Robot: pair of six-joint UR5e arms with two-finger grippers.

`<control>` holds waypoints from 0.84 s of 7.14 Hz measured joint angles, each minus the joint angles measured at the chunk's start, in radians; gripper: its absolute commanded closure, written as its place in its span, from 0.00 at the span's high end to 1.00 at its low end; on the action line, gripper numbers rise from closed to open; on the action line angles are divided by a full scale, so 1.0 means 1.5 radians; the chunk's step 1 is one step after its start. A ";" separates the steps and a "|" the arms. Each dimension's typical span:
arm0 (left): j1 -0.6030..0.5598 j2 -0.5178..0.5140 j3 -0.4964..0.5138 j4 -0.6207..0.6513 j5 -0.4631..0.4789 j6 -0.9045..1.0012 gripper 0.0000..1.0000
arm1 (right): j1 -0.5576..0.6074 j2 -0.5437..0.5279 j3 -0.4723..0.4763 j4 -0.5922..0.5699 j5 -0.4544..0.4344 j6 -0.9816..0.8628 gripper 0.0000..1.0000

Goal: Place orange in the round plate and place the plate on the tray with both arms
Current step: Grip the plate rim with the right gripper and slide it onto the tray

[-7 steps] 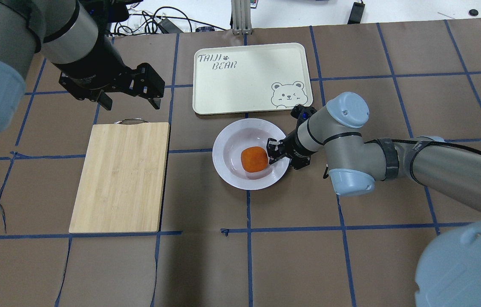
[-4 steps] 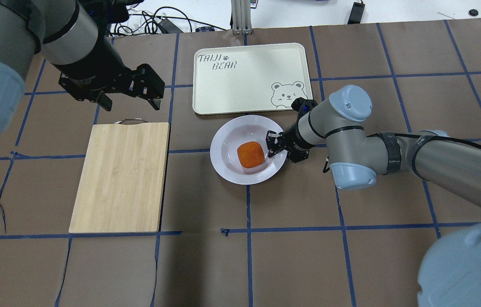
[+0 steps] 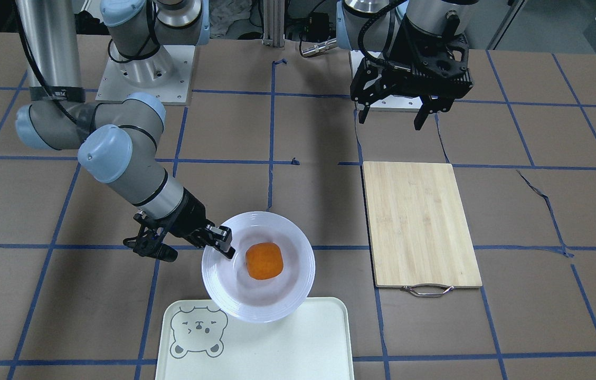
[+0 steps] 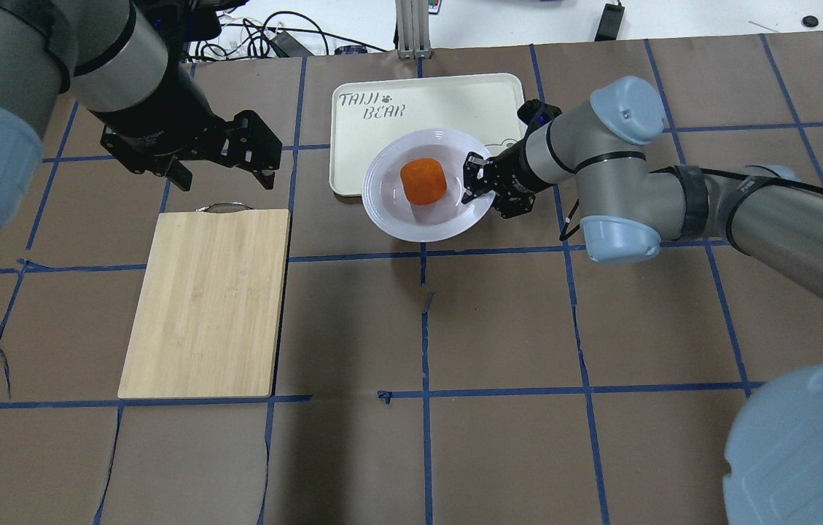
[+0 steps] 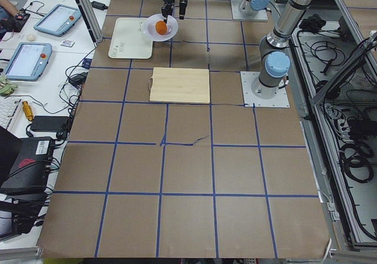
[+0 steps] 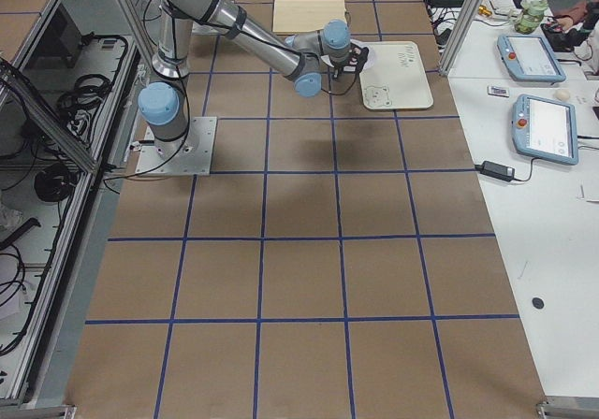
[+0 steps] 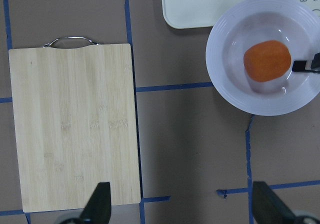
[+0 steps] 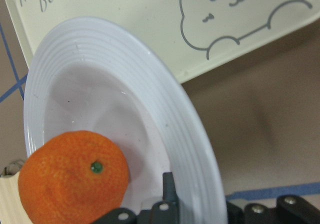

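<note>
The orange (image 4: 423, 181) lies in the deep centre of the white round plate (image 4: 389, 211). My right gripper (image 4: 471, 182) is shut on the plate's right rim and holds it so that it overlaps the near edge of the cream tray (image 4: 440, 102) and hides part of the bear drawing. The right wrist view shows the plate's rim (image 8: 165, 114) pinched at the bottom, the orange (image 8: 72, 176) inside and the tray (image 8: 150, 34) behind. My left gripper (image 4: 221, 175) hangs open and empty to the left of the tray, beyond the cutting board's handle.
A bamboo cutting board (image 4: 207, 306) with a metal handle lies on the table's left half, left of the plate. Cables (image 4: 272, 36) run behind the table's far edge. Blue tape lines cross the brown table cover.
My right gripper has carried the plate with the orange away from me, from the bare table to over the tray's near edge. The left arm has not moved.
</note>
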 measured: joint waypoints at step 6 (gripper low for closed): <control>-0.001 0.001 -0.002 0.000 -0.001 0.000 1.00 | -0.028 0.219 -0.264 0.005 0.001 -0.001 0.56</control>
